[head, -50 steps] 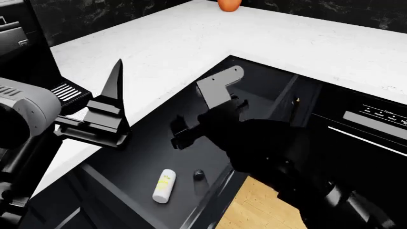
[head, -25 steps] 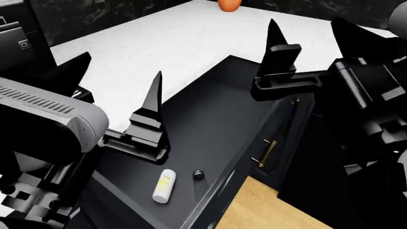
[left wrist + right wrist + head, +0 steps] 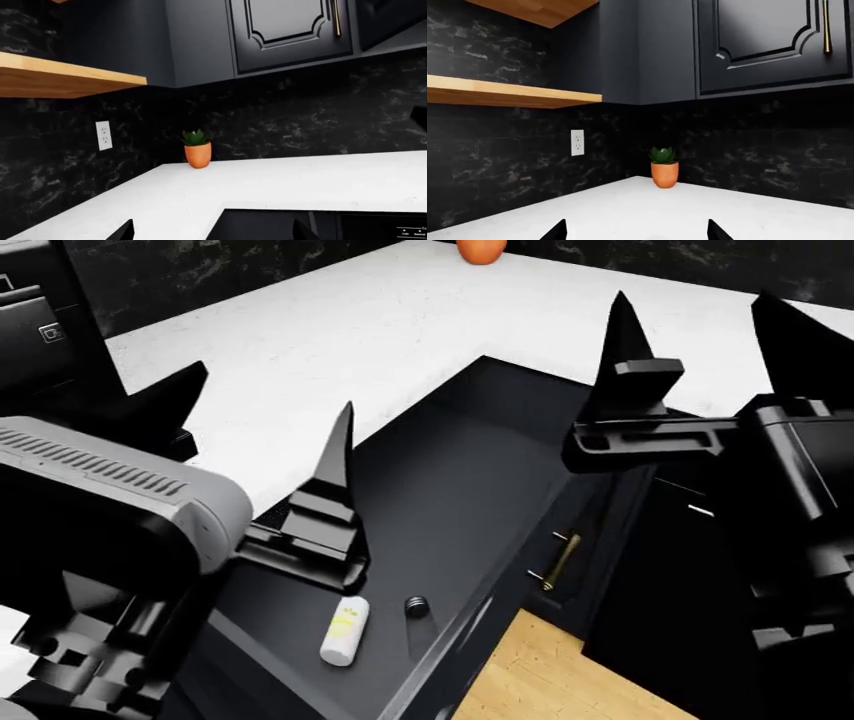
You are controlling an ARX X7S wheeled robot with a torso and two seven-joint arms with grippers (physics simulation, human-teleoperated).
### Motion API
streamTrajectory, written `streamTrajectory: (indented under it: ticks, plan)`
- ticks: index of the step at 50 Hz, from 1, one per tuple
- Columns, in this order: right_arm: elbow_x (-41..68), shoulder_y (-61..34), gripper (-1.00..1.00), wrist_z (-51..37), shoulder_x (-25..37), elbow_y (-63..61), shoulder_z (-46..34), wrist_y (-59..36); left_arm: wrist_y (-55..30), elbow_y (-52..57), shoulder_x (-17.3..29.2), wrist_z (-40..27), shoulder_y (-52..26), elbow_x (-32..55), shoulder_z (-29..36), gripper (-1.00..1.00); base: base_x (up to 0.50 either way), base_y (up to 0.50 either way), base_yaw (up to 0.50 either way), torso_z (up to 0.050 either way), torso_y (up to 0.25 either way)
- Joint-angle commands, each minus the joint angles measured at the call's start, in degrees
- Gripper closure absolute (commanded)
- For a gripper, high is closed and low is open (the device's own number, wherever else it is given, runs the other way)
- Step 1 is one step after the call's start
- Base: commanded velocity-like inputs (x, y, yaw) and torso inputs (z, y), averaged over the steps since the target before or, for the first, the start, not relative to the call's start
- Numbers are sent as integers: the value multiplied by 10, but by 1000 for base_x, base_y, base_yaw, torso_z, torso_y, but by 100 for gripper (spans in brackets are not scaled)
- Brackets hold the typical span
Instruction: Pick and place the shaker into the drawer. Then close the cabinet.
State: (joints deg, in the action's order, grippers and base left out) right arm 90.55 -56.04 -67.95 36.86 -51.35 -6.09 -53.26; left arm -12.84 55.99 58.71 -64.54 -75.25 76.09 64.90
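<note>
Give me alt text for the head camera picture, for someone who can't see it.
A clear shaker with a dark cap sits inside an open dark drawer below a white countertop. Two black robot grippers, left and right, hover open above it.

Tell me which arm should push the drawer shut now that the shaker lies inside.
Probably the right. The left gripper hangs open over the drawer, nearest its back, where a white bottle lies flat by the dark-capped shaker. The right gripper, also open, sits over the far front corner.
</note>
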Motion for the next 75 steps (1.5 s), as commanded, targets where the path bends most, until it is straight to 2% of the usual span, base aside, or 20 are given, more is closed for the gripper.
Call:
streamTrajectory:
  ticks: [1,62,75]
  plan:
    - [-38,24,-100,-7,0,-17,12,6,-1,3,-5,-3,10,-11,5,-100,0,0,-492,0,0]
    - [-99,47,-100,-10,-18,-18,-2,21,5,9,9,-1,17,-17,7,-100,-12,-3,-500,0,0]
    - [-110,53,-100,3,-30,-11,-2,34,9,6,9,2,23,-23,9,-100,1,-140,0,0,0]
